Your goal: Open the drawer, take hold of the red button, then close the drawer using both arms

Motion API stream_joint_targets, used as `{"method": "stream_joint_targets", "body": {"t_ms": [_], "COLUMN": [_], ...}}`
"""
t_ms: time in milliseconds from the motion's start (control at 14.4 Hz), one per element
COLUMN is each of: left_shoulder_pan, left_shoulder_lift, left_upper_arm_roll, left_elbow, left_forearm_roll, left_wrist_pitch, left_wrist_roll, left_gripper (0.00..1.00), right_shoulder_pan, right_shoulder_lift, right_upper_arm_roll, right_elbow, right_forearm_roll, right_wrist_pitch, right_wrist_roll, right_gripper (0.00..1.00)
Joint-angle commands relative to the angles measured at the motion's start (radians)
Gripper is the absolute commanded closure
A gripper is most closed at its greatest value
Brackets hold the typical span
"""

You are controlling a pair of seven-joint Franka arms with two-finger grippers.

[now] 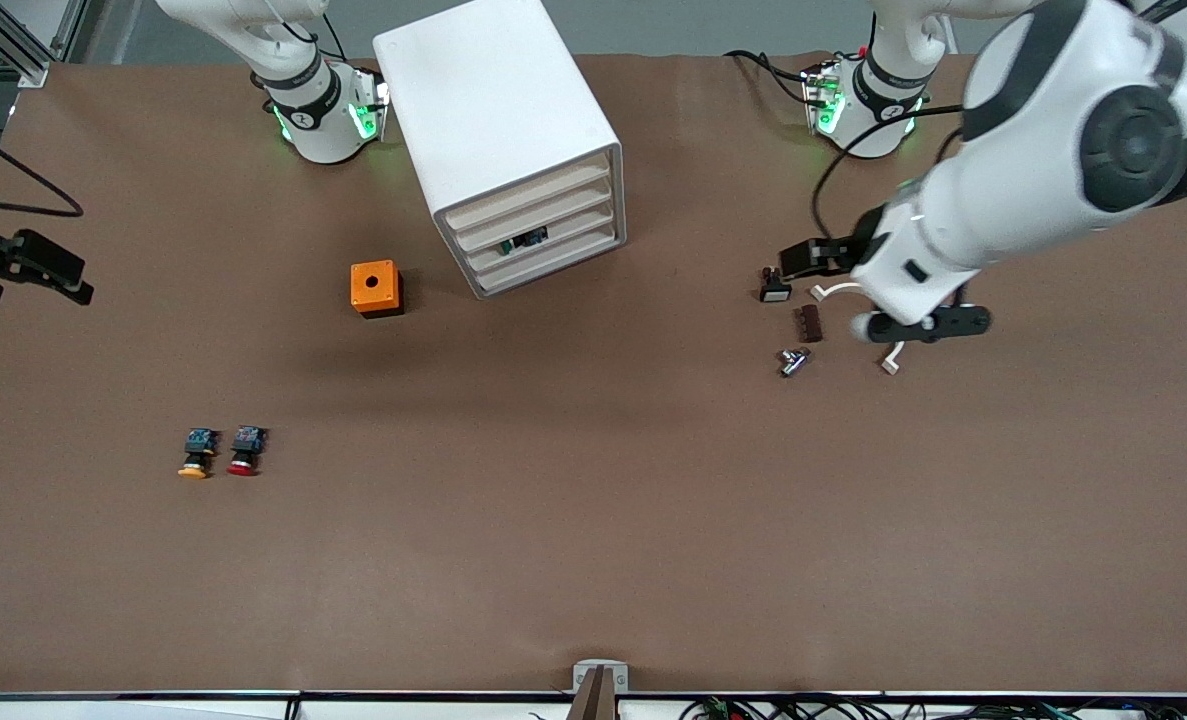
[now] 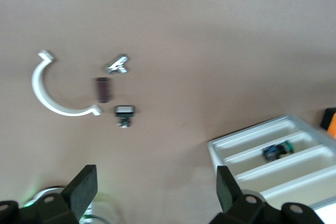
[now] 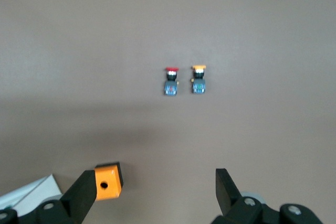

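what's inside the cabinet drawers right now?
In the white cabinet, one small dark blue-and-green part shows in the third drawer from the top. Other drawer fronts show nothing; deeper contents are hidden.

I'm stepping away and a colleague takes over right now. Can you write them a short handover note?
Left claw: open, empty, up over the small parts at the left arm's end of the table.
Right claw: open, empty, up over the table near the orange box.
Cabinet: all four drawers look shut; the second drawer from the top is not yet pulled.
Red button: lying on the table beside the yellow-capped button, nearer the front camera than the orange box, toward the right arm's end.
Done: nothing visible.
Left: open the drawer, grab the red button, close the drawer.
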Motion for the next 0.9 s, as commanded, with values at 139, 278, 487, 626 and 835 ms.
{"method": "stream_joint_targets", "body": {"t_ms": [139,278,487,626,835], "left_shoulder_pan": [0.099,0.075,0.073,0.076,0.086], "left_shoulder_lift": [-0.128,-0.193,-0.236,-0.234,-0.234], "left_upper_arm_roll": [0.019,0.117,0.210,0.236,0.233], "left_elbow": [-0.119,-0.185,-0.218,-0.222,-0.226], "left_forearm_roll": [0.102,0.124,0.153,0.167,0.181], "left_wrist_pitch": [-0.057,-0.059,-0.053,-0.015,0.090], "left_wrist_roll": [0.272,0.358,0.503,0.512,0.512], "left_gripper": [0.00,0.00,0.00,0.00,0.00], "right_shoulder_pan": [-0.005,-0.005,-0.008,-0.010,-0.007], "right_shoulder_lift": [-0.056,-0.060,-0.067,-0.082,-0.090], "right_upper_arm_roll": [0.002,0.002,-0.001,-0.002,-0.001], "right_elbow": [0.004,0.002,-0.013,-0.062,-0.076], "right_forearm_roll": [0.016,0.016,0.016,0.016,0.015], "right_wrist_pitch": [-0.023,-0.020,0.000,0.053,0.061], "right_wrist_roll": [0.004,0.004,0.004,0.002,0.002], "right_gripper": [0.00,0.00,0.00,0.00,0.00]}}
